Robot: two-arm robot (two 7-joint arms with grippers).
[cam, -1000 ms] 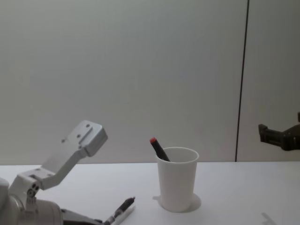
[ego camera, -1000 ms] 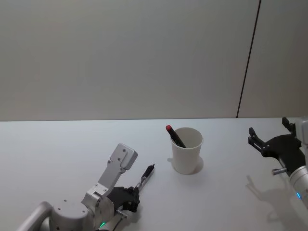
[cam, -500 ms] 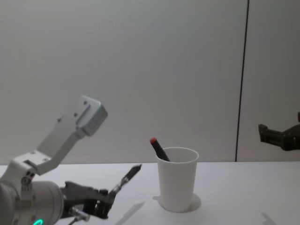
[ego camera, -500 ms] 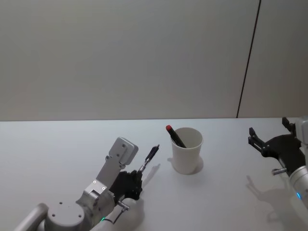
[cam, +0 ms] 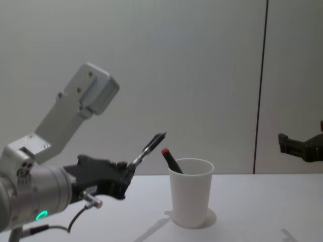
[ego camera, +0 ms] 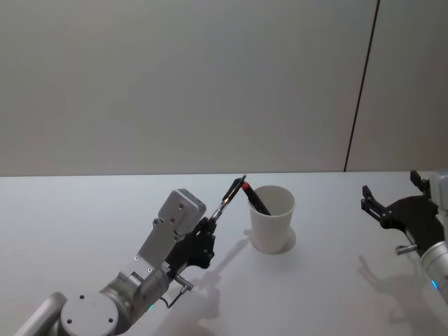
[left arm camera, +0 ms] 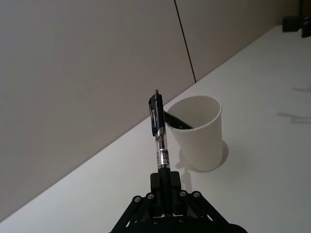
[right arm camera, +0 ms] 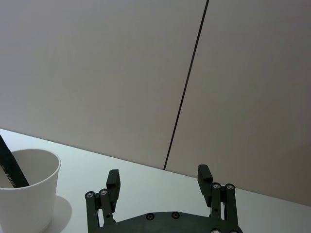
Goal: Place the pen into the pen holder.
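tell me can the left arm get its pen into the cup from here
Probably yes. The left gripper holds the pen raised, tip near the rim of the cup, nothing between. The red-capped pen inside leaves most of the mouth free. The right gripper sits far right.

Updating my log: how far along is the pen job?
Done: the pen is off the table, clamped in the left gripper. In hand: it hangs raised beside the pen holder, which holds a red-capped pen. Left: carry it over the opening and release. The right gripper idles open.
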